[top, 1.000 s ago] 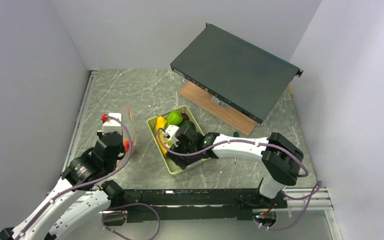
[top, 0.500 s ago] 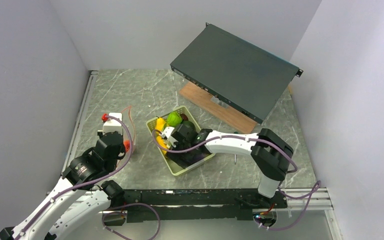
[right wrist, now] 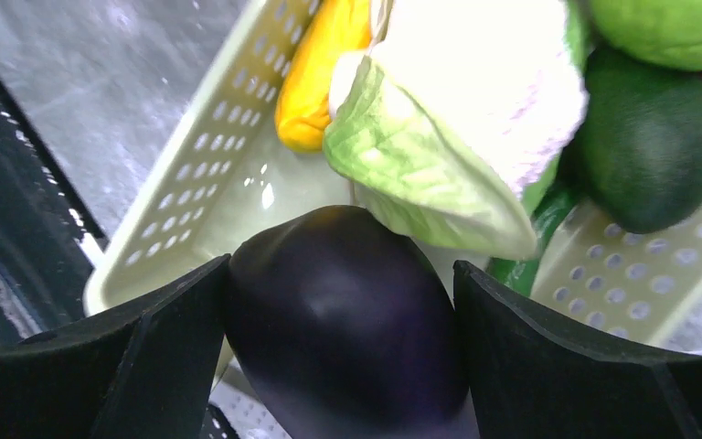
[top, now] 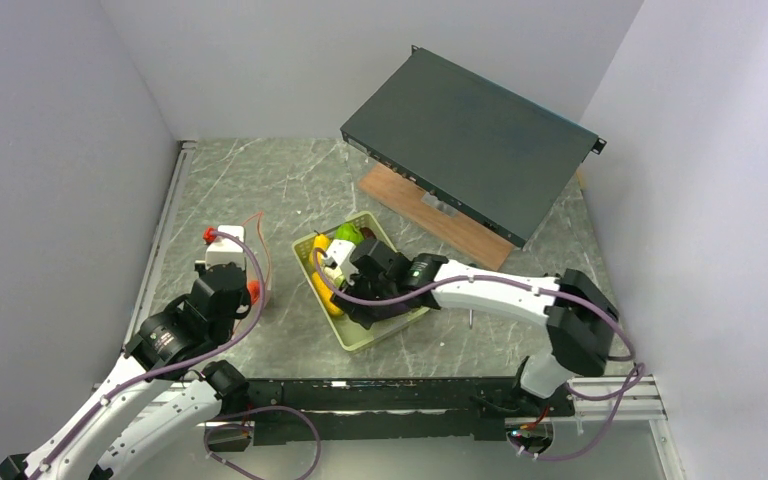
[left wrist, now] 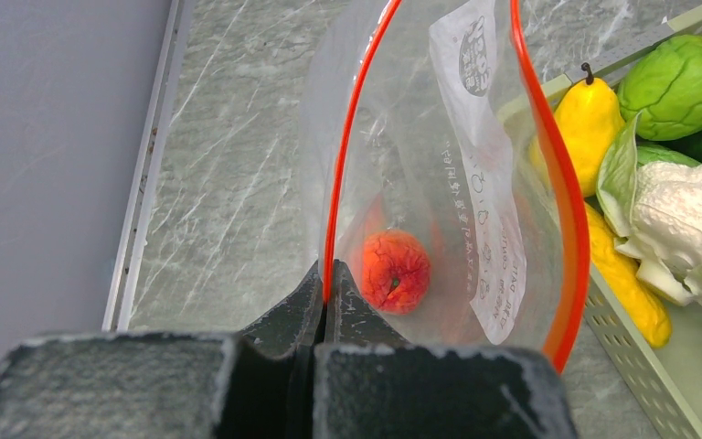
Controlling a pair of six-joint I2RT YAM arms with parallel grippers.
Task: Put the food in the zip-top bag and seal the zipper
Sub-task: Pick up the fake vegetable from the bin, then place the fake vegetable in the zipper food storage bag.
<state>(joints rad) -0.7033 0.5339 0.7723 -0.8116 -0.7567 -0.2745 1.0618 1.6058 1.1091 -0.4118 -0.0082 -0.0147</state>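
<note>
My left gripper (left wrist: 327,274) is shut on the red-orange zipper (left wrist: 352,137) at the near rim of the clear zip-top bag (left wrist: 439,183), whose mouth gapes open. An orange peach (left wrist: 395,271) lies inside it. My right gripper (right wrist: 341,268) reaches into the pale green basket (right wrist: 192,183), and its fingers press both sides of the purple eggplant (right wrist: 347,320). Beyond the eggplant lie the white cauliflower (right wrist: 484,101), yellow corn (right wrist: 315,82), a dark green piece (right wrist: 649,146) and the light green pepper (right wrist: 667,27). From above, the right gripper (top: 360,285) is over the basket (top: 360,335) and the bag (top: 258,250) stands to its left.
A black rack unit (top: 470,140) leans at the back right above a wooden board (top: 440,215). The white camera mount with a red plug (top: 222,245) on my left gripper sits beside the bag. Grey walls close in on three sides.
My right gripper has risen slightly and its jaws have narrowed onto the eggplant. The left arm and the bag have not moved.
</note>
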